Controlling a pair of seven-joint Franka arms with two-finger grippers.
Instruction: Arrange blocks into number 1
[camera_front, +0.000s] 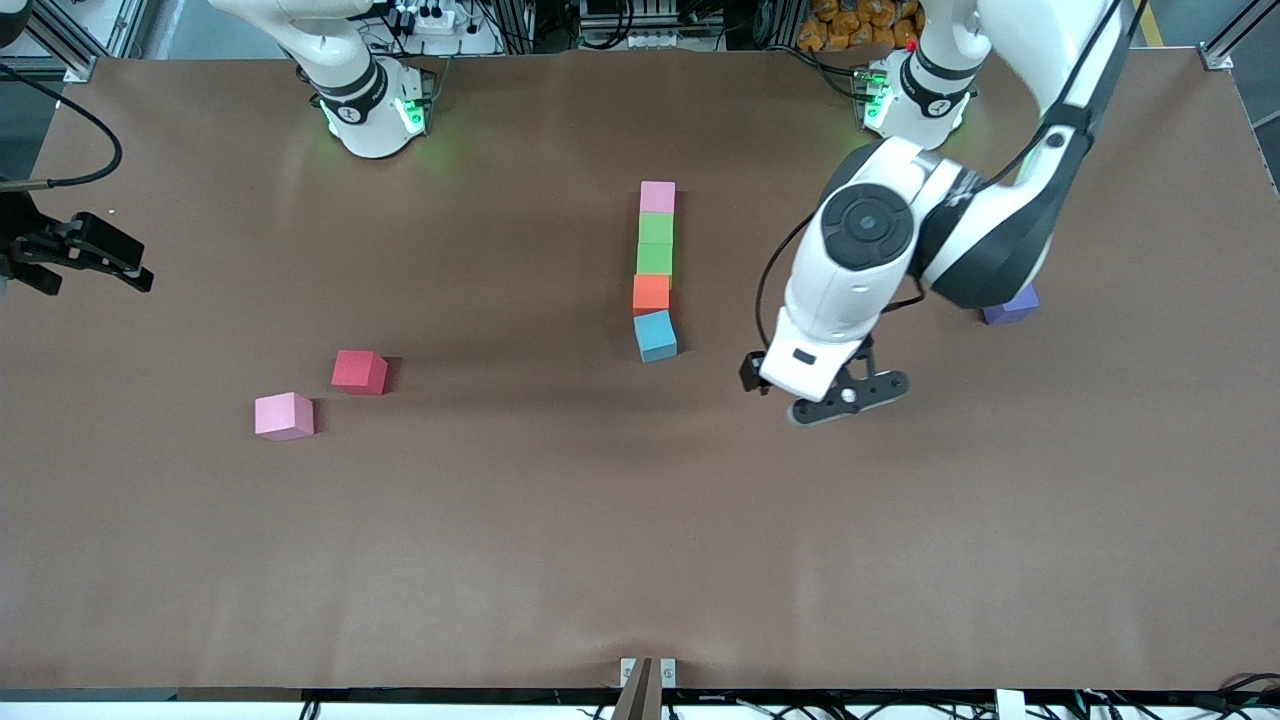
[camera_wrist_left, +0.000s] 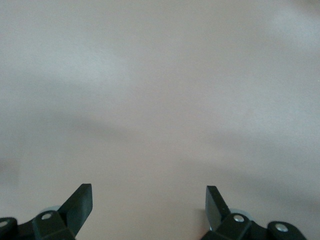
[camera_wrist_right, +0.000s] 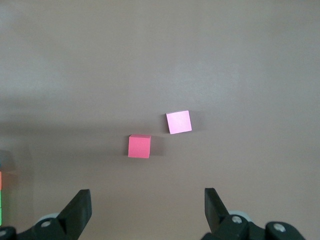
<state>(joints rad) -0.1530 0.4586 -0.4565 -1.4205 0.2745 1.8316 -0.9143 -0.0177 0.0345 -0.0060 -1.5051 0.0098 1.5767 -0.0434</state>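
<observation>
1. The stem of the number is mostly done — a column of blocks (camera_front: 655, 270) lies in the middle of the counter (camera_front: 640, 560): a pink block (camera_front: 657, 197) nearest to the robots' bases, then green (camera_front: 655, 243), which may be two cubes though this cannot be told, then orange (camera_front: 651, 292), then light blue (camera_front: 655, 335).
2. The light blue block is a little turned and shifted out of the line of the column, so it probably needs correction.
3. Three blocks are left loose. The red block (camera_front: 359, 371) and a second pink block (camera_front: 284, 416) lie well apart from the column, toward the right arm's end. The purple block (camera_front: 1010, 306) lies toward the left arm's end, partly hidden by the left arm.
4. The left gripper (camera_front: 848, 397) hangs over bare counter near the light blue block. Its jaws are wide and empty, and no block is between them.
5. The right gripper (camera_front: 85, 252) waits at the counter's edge, jaws wide and empty — its wrist view shows the red and pink blocks ahead, not between the jaws.
</observation>
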